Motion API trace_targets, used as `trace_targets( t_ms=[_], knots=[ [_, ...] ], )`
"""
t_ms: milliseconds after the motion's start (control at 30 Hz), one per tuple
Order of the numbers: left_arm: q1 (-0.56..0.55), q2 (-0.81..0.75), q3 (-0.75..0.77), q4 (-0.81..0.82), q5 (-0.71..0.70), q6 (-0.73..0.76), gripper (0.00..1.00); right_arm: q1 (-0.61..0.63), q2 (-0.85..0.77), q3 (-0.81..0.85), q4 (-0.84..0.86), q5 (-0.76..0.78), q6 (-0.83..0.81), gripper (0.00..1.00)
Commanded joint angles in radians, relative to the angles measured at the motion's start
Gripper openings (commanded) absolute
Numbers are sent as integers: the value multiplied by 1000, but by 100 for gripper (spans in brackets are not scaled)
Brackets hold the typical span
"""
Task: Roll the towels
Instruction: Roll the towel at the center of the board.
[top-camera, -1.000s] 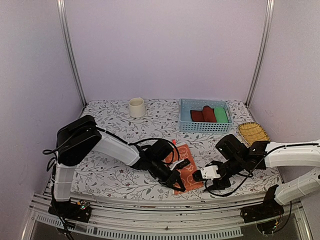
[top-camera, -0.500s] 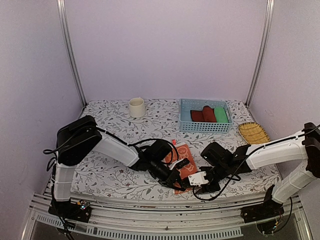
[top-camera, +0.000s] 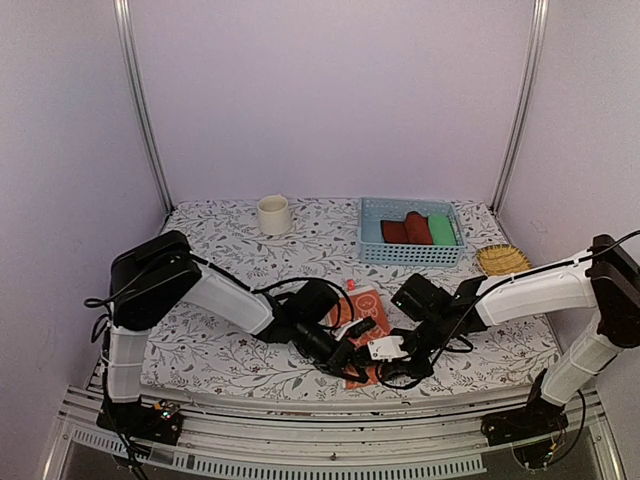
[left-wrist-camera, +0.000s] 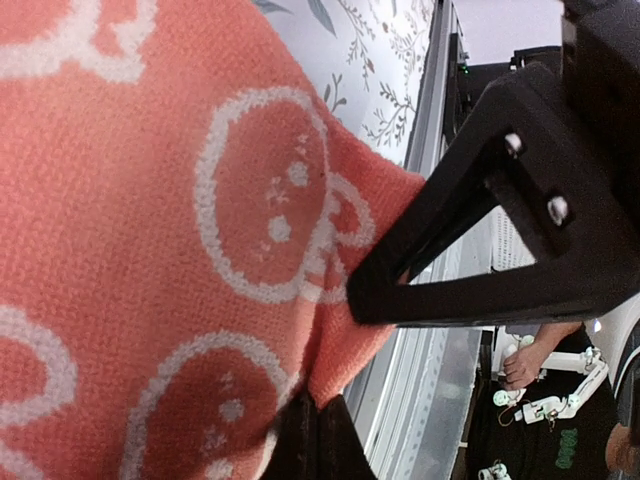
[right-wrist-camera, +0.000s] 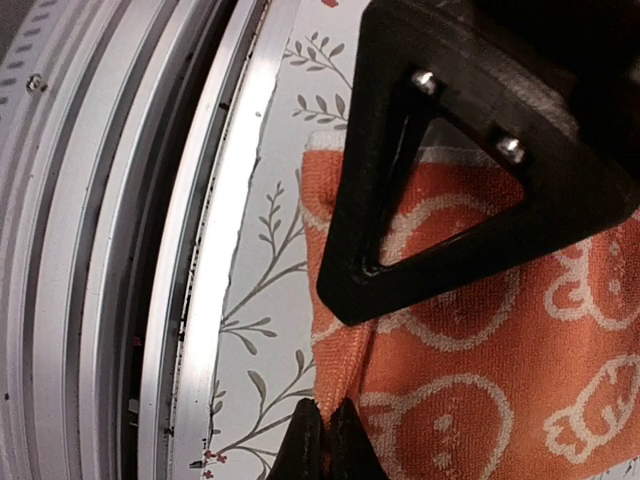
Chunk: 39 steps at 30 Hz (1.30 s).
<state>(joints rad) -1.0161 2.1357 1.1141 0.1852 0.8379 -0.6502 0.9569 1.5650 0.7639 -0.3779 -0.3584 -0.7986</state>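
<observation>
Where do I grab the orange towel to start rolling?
Near hem of the orange towel, coming in low from the front rail: it lies flat, so only that edge can be pinched. The left gripper and right gripper are shut on it.

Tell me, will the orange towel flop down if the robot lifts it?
Probably floppy: the orange towel bunches into soft folds where the left end effector pinches its corner. Likely light too, since the right end effector grips its edge by the fingertips alone. Its fuzzy weave should not slip easily.
</observation>
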Motion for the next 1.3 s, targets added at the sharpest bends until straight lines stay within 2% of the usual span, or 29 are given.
trace_targets(
  t_ms=[0, 133, 233, 333, 433, 633, 733, 833, 900, 1033, 1133, 1267],
  knots=[
    [28, -52, -43, 12, 0, 46, 0, -86, 62, 78, -178, -202, 7, 2],
    [30, -69, -60, 22, -18, 63, 1, -141, 170, 170, -299, -313, -14, 2],
    [41, -101, -89, 49, -73, 63, 6, -177, 285, 249, -396, -395, -35, 2],
    [59, -152, -145, 86, -111, 52, 19, -209, 380, 301, -468, -450, -52, 2],
    [61, -235, -210, 101, -173, 69, 26, -240, 445, 351, -516, -484, -49, 2],
    [18, -460, -429, 228, -414, 116, 33, -281, 590, 487, -633, -542, -15, 2],
    [-87, -577, -471, 179, -646, 268, 36, -288, 640, 525, -653, -545, 14, 2],
    [-240, -592, -413, 51, -891, 487, 42, -291, 675, 543, -659, -545, 44, 2],
    [-295, -547, -344, -32, -981, 595, 44, -292, 688, 548, -659, -544, 52, 2],
    [-361, -408, -160, -178, -1064, 769, 42, -293, 697, 553, -656, -544, 53, 2],
    [-366, -308, -54, -270, -1067, 835, 30, -294, 698, 559, -657, -545, 56, 2],
    [-365, -234, 9, -305, -1067, 882, 32, -294, 702, 569, -661, -552, 56, 2]
  ],
)
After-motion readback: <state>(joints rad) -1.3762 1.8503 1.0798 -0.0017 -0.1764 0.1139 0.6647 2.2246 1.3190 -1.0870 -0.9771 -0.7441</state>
